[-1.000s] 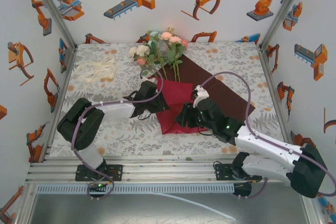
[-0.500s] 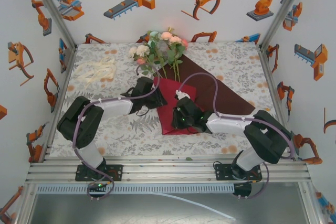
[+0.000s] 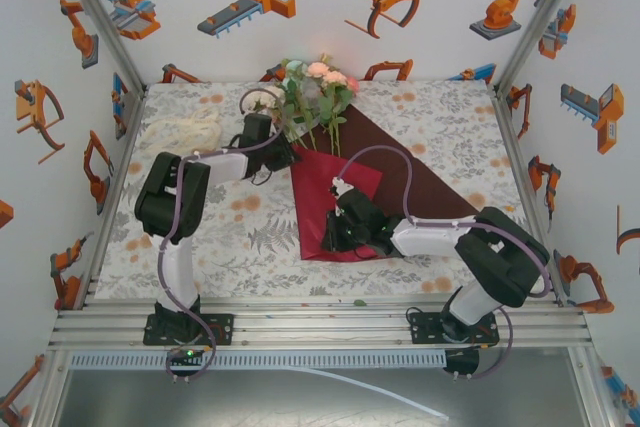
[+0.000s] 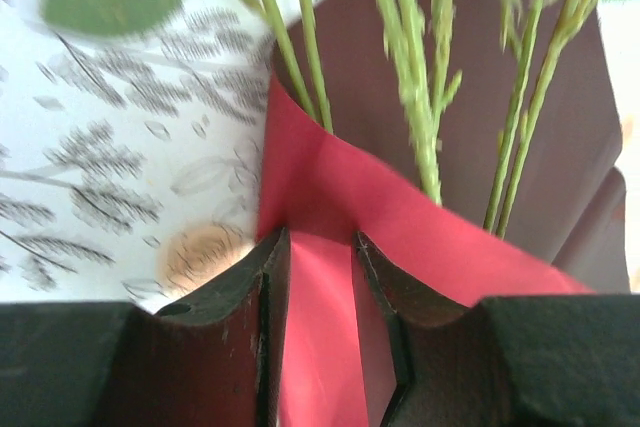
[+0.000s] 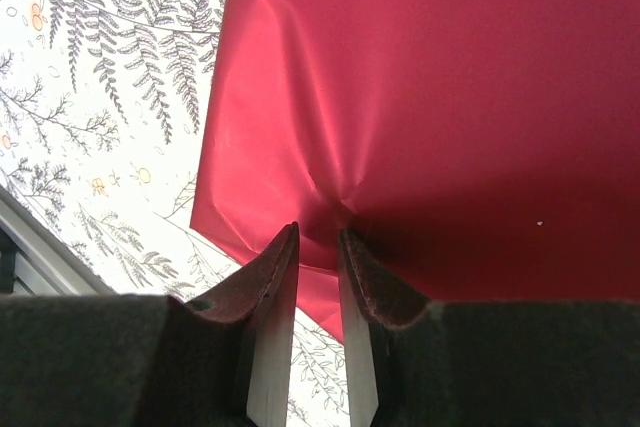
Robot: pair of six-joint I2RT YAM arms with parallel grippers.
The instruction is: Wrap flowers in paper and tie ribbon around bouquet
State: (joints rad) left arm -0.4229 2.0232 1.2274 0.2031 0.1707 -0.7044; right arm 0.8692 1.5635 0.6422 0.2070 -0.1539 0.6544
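At the right gripper (image 5: 318,232), pinching a puckered edge of the bright red paper sheet (image 5: 450,97). At the left gripper (image 4: 320,237), straddling that sheet's folded-over flap, grip impossible to tell. Beyond, thin green stems (image 4: 415,97) under the flap; pink, peach and white roses (image 3: 320,75) at the sheet's far corner.

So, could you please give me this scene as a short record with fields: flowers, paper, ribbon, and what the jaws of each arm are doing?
flowers: lying at the far middle of the table, stems on the paper
paper: partly folded, a red flap raised over the stems
ribbon: loose pile at the far left, apart from the paper
left jaws: either side of the flap near the stems; clamped or not, cannot tell
right jaws: pinched on the paper's near edge, creases at the grip
bouquet: not wrapped, not tied
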